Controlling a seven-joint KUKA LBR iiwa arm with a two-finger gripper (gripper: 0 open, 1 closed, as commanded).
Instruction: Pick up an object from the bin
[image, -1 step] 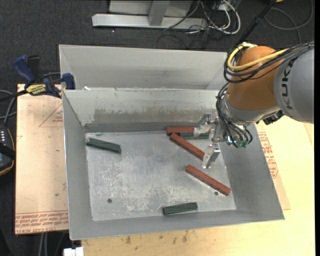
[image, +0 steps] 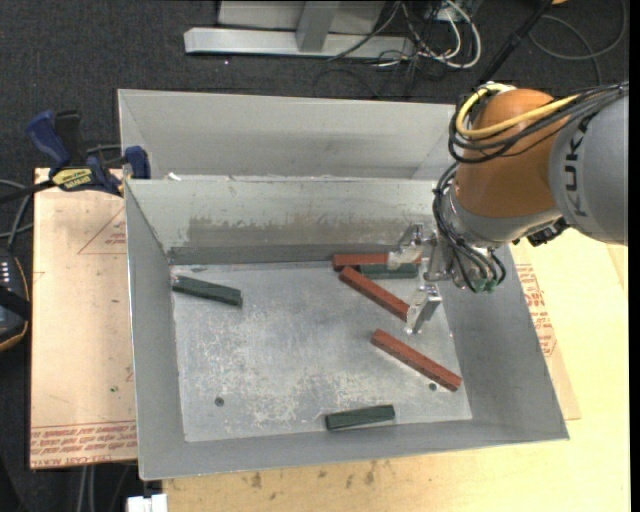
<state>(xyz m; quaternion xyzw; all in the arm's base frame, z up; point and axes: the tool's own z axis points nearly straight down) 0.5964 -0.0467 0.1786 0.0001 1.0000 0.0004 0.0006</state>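
My gripper (image: 408, 292) hangs over the right back part of the bin, open. Its two metal fingertips (image: 416, 322) stand apart, one near the back wall and one toward the front. The right end of a slanted red-brown bar (image: 372, 288) lies between them. A second red-brown bar (image: 358, 262) lies along the back wall just behind it, beside the far fingertip. A third red-brown bar (image: 416, 360) lies flat on the floor just in front of the near fingertip, apart from it.
A dark green bar (image: 360, 418) lies near the front wall, and another dark green bar (image: 207, 291) near the left wall at the back. The arm with its orange cover and cables reaches in over the right rim.
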